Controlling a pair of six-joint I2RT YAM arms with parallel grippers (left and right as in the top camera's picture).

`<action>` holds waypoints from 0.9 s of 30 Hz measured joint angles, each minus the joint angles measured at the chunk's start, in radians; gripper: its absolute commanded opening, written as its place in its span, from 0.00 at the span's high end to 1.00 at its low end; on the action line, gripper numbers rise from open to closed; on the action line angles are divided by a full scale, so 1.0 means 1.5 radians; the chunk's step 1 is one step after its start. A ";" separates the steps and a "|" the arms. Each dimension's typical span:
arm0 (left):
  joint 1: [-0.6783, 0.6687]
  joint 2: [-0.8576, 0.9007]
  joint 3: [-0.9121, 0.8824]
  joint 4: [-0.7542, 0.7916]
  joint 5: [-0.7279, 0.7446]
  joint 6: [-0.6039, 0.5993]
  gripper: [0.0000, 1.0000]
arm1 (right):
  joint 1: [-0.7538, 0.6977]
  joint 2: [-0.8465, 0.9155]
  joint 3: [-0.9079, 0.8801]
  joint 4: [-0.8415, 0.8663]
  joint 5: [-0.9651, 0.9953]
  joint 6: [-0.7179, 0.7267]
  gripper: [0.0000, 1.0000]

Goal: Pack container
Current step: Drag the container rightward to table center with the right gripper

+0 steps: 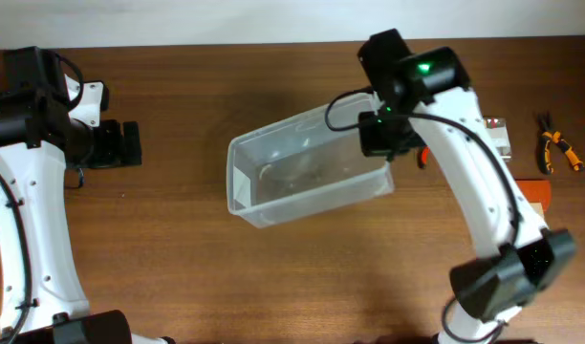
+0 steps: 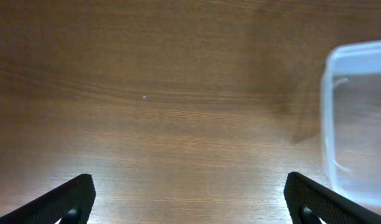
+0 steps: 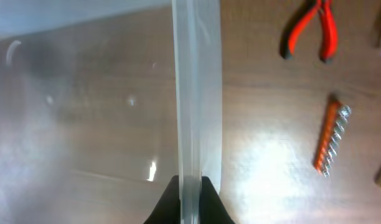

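The clear plastic container (image 1: 302, 172) is held tilted in the air over the table's middle and looks empty. My right gripper (image 1: 385, 143) is shut on its right wall; in the right wrist view the two fingers (image 3: 190, 202) pinch the rim of the container (image 3: 193, 93) from both sides. My left gripper (image 1: 125, 145) is open and empty at the far left, well apart from the container. In the left wrist view its fingers (image 2: 190, 199) are spread wide over bare wood, and the container's corner (image 2: 358, 118) shows at the right edge.
Red-handled pliers (image 3: 312, 28) and an orange bit holder (image 3: 330, 137) lie on the table right of the container. Orange-and-black pliers (image 1: 557, 148), a small clear box (image 1: 498, 137) and an orange item (image 1: 533, 191) lie at the far right.
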 measured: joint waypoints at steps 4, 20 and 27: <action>0.000 0.000 0.000 0.000 0.000 0.000 0.01 | 0.000 -0.044 0.000 -0.043 0.000 -0.007 0.96; 0.000 0.000 0.000 0.000 0.000 0.000 0.01 | 0.000 -0.166 -0.149 0.073 -0.039 -0.034 0.96; 0.000 0.000 0.000 -0.001 0.000 0.000 0.01 | 0.000 -0.166 -0.307 0.172 -0.040 -0.022 0.96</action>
